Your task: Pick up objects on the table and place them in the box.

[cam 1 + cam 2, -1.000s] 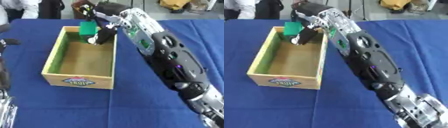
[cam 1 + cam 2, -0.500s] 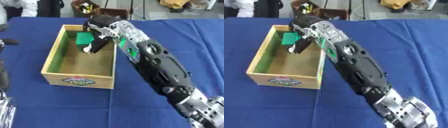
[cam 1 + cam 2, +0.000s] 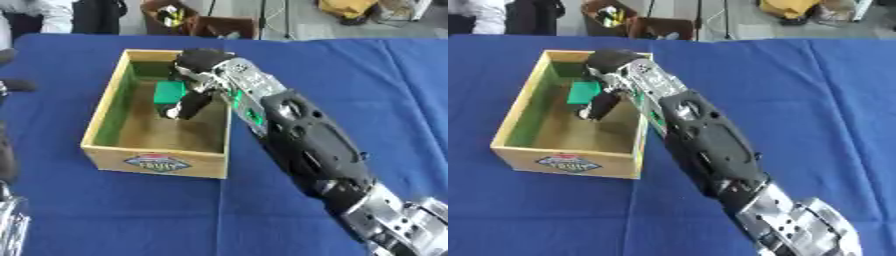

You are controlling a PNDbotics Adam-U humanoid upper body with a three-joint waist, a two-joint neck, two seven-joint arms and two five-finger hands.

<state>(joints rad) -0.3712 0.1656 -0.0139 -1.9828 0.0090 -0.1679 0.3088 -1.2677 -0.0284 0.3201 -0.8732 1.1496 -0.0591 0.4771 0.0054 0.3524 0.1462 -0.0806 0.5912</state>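
Inside the wooden box (image 3: 105, 104), the right hand (image 3: 191, 102) reaches down from over the right wall, its dark fingers (image 3: 597, 107) curled around a green block (image 3: 584, 92) and pointing toward the box floor. The block sits within the box's far half, near the green-lined left wall, held against the hand. The box rests on the blue tabletop (image 3: 350, 75), its labelled front wall facing the camera. The right arm (image 3: 702, 140) stretches from the lower right corner across the tabletop.
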